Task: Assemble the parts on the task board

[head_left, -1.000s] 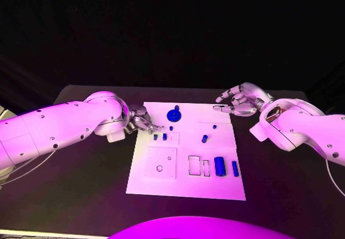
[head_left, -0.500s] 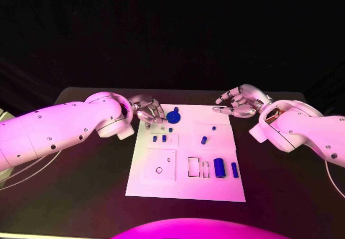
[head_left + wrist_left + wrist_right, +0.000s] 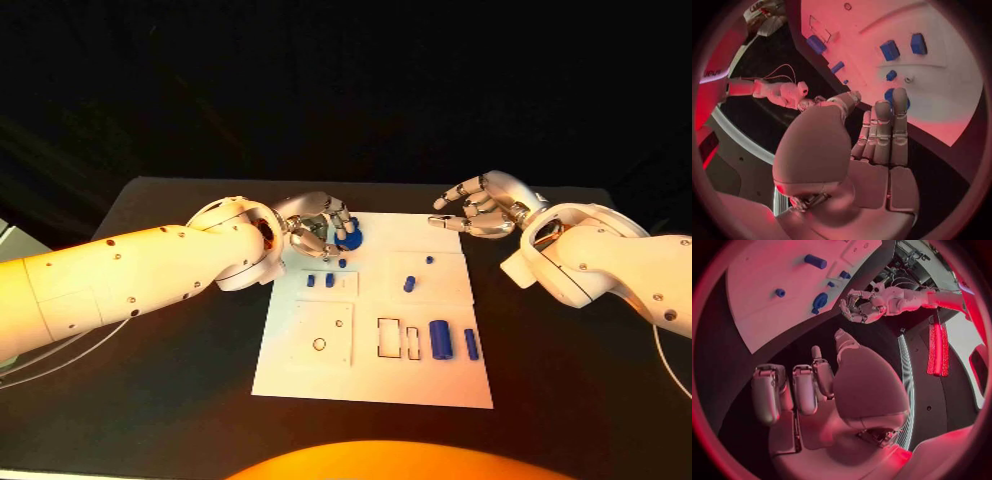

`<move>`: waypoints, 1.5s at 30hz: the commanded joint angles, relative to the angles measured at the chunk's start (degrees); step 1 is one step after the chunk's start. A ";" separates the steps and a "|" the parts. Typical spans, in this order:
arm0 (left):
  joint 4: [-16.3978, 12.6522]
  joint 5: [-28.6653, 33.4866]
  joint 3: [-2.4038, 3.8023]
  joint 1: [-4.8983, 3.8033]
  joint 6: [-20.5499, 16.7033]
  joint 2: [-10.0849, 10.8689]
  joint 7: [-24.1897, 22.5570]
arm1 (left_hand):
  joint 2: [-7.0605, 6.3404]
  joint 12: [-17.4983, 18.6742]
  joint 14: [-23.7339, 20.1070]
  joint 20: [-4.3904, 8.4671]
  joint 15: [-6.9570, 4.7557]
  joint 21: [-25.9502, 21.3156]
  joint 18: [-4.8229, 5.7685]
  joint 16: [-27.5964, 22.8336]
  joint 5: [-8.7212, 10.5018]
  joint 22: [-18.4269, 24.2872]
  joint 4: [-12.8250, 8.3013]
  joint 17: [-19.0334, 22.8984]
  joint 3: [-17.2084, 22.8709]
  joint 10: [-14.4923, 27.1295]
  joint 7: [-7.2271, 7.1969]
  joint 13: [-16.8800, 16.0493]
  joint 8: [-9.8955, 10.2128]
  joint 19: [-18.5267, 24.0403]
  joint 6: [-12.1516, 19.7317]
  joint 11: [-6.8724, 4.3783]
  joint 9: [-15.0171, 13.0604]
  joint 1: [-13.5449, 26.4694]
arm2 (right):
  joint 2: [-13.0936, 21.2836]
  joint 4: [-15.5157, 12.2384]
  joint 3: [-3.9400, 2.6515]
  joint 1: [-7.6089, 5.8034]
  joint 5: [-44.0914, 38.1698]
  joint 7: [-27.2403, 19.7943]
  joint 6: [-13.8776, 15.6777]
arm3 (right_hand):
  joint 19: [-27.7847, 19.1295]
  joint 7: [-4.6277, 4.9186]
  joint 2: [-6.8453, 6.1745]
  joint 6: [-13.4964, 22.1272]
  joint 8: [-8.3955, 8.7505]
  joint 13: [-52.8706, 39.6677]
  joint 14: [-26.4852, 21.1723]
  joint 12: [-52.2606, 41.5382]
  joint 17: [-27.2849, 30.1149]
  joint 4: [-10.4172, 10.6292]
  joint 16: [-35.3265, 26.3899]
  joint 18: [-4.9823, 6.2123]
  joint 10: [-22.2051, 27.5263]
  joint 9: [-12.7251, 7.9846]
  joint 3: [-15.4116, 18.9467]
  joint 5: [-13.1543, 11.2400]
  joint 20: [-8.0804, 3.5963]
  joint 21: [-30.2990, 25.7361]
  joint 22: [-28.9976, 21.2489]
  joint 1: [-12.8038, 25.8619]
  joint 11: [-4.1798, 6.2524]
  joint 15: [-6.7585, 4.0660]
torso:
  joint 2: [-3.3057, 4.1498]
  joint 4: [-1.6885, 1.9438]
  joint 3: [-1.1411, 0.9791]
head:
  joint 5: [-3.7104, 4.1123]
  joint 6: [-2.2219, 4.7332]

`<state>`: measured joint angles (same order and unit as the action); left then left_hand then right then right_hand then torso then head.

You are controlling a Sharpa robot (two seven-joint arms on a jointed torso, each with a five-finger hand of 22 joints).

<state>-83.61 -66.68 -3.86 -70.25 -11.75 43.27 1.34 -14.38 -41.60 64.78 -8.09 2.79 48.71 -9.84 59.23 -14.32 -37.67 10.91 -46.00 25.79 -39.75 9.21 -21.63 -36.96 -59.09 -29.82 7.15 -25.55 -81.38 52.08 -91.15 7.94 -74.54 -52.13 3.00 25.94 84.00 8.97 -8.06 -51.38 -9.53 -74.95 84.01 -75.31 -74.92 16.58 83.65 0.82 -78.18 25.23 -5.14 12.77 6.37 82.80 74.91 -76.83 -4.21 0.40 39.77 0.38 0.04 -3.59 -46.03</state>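
The white task board (image 3: 368,375) lies in the middle of the black table. A blue round part (image 3: 352,238) stands near its far edge. My left hand (image 3: 319,225) is at that part from the left, and holds nothing. In the left wrist view its fingers (image 3: 882,131) stretch out side by side, their tips at the round part (image 3: 889,96); I cannot tell if they touch it. Small blue pieces (image 3: 319,281) stand in the board's middle row. My right hand (image 3: 476,208) hovers off the far right corner with fingers apart and nothing in it.
A blue block (image 3: 440,337) and a slim blue bar (image 3: 470,340) lie at the board's right side beside two rectangular slots (image 3: 389,335). A square recess with a small hole (image 3: 320,343) is on the left. Bare black table (image 3: 577,380) surrounds the board.
My left hand has moved from the board's left edge toward the far side, up to the blue round part. The right hand has hardly moved.
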 commanded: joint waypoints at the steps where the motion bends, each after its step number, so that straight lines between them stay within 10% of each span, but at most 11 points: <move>1: 1.01 -9.46 -0.20 0.11 -0.82 -0.88 -1.31 | -0.45 0.16 -0.02 -0.07 0.03 0.26 -0.68 0.79 0.26 -0.02 0.22 -0.25 -0.77 -0.25 1.74 0.37 -0.32 0.33 -0.34 -0.09 0.48 0.86 | -0.10 0.03 0.00 0.08 -0.47 -1.13 0.46 | 2.22 0.00 0.08 0.58 -0.33 -2.14 2.66 0.74 -2.19 -0.01 -0.49 1.01 0.53 -0.10 -0.45 0.29 -0.40 -0.98 12.01 -0.69 0.05 -0.52 | 0.06 -0.11 0.00 | -0.12 0.05; 22: 5.70 -16.27 -0.96 0.60 8.43 -4.81 2.32 | -0.12 -1.62 3.66 -0.43 0.06 3.71 -0.41 9.11 -0.08 -3.21 -0.36 -5.88 -0.59 -2.07 1.49 2.87 0.27 -0.32 -6.12 -0.11 5.41 -0.21 | -0.24 0.21 0.01 0.13 -0.62 -1.53 1.94 | 0.00 -0.13 -0.13 1.04 -0.63 6.47 1.83 10.62 1.09 0.03 -3.31 2.11 6.84 -0.13 -0.99 0.44 -0.66 -6.76 9.72 -1.13 0.26 -0.76 | 0.16 -0.16 -0.09 | 0.18 -0.25; 45: 6.69 -14.39 -0.95 0.62 10.38 -5.97 2.53 | 1.08 -2.89 6.04 0.20 -0.92 11.05 0.46 14.95 0.14 -10.86 -3.74 -9.11 6.29 -6.53 0.47 5.40 1.79 -2.00 -11.66 -1.27 9.06 -1.82 | -0.47 0.27 0.01 0.12 -0.62 -1.51 1.94 | 0.00 -0.14 -0.13 1.06 -0.64 6.81 1.82 10.97 1.13 0.03 -3.37 2.11 7.03 -0.13 -1.02 0.45 -0.67 -6.81 9.70 -1.14 0.26 -0.77 | 0.17 -0.10 -0.02 | 0.22 -0.72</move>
<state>-76.97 -81.60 -4.84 -69.63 -2.25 37.52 3.94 -13.57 -44.26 70.36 -7.99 1.74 59.48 -9.73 73.96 -14.29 -48.31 7.26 -55.01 31.73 -45.93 9.71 -16.32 -35.37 -60.63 -41.21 5.93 -16.55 -82.78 51.67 -90.85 7.95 -74.45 -52.19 2.20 27.95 84.01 8.78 -8.10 -50.82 -9.97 -68.19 84.02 -64.55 -73.85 16.59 80.49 2.62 -71.61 25.19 -5.80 12.99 5.94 76.34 74.93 -77.32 -3.97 -0.02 39.93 0.26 0.01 -3.40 -46.66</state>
